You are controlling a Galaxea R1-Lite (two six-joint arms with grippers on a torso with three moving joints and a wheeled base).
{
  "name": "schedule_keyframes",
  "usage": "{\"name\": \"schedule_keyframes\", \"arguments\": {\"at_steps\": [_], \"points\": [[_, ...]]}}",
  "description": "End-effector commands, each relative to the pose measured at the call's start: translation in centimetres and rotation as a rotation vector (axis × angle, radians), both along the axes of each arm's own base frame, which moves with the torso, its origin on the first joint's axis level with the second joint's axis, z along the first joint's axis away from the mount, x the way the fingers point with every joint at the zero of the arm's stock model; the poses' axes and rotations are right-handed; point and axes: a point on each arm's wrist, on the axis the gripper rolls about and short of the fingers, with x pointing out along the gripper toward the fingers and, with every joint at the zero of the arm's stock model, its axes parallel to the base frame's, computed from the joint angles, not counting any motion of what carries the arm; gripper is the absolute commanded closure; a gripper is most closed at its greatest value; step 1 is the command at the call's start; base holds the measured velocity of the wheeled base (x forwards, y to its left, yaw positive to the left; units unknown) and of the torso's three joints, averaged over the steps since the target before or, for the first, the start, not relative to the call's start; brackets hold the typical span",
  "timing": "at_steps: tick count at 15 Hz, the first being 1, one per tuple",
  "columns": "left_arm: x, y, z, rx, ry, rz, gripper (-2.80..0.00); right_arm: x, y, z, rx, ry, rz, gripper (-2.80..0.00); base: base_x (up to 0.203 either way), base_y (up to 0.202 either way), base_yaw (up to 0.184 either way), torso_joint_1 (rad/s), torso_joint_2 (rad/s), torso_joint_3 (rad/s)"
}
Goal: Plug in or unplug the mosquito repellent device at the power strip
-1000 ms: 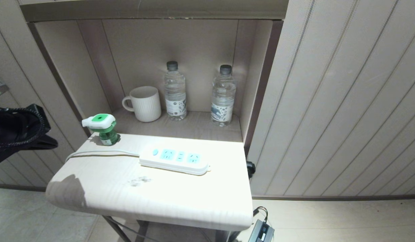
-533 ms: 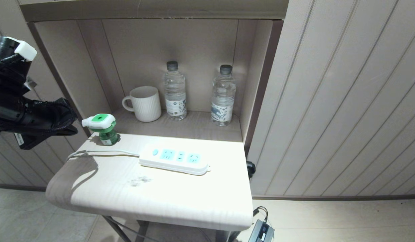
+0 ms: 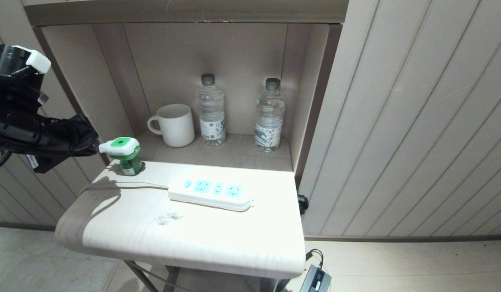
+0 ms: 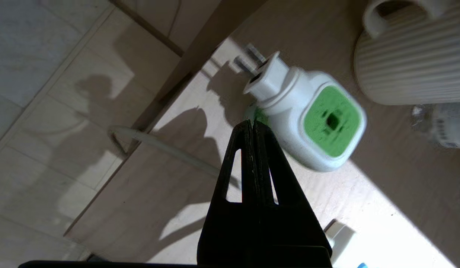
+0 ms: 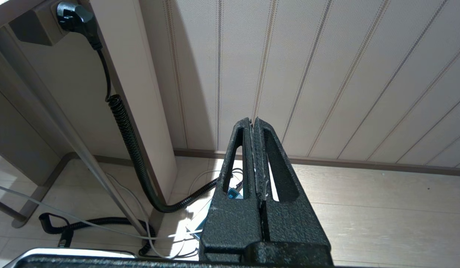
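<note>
Approaching: mosquito repellent device (image 3: 125,154) at surface (image 3: 185,239) back-left corner, unplugged | left end effector (image 3: 88,142) clenched, empty | opening needed next | power strip (image 3: 212,194) vacant

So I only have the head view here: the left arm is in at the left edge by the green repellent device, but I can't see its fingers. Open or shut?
Observer: Shut. In the left wrist view the left gripper has its fingers pressed together with nothing between them.
Operator: Is it touching the device?
Observer: I cannot tell; the tips sit right at the edge of the mosquito repellent device, whose two metal prongs are bare and unplugged.
Operator: And the right arm? It's not in my view at all.
Observer: The right gripper is shut and empty, hanging low toward the floor beside the panelled wall.
</note>
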Motion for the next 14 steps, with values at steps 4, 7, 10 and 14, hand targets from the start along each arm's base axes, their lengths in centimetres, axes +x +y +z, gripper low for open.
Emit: {"name": "schedule_keyframes", "arguments": {"at_steps": [4, 7, 10, 14], "points": [[1.0, -0.1, -0.5, -0.007, -0.017, 0.001, 0.0, 0.0, 0.0, 0.0, 0.0, 0.001, 0.001, 0.0, 0.0, 0.0, 0.0, 0.0, 0.0, 0.0], [1.4, -0.2, -1.0, -0.009, -0.001, 0.002, 0.0, 0.0, 0.0, 0.0, 0.0, 0.001, 0.001, 0.0, 0.0, 0.0, 0.0, 0.0, 0.0, 0.0], [1.5, -0.1, -1.2, -0.01, -0.015, 0.003, 0.0, 0.0, 0.0, 0.0, 0.0, 0.001, 0.001, 0.0, 0.0, 0.0, 0.0, 0.0, 0.0, 0.0], [1.9, -0.2, -1.1, -0.012, -0.042, 0.002, 0.0, 0.0, 0.0, 0.0, 0.0, 0.001, 0.001, 0.0, 0.0, 0.0, 0.0, 0.0, 0.0, 0.0]]}}
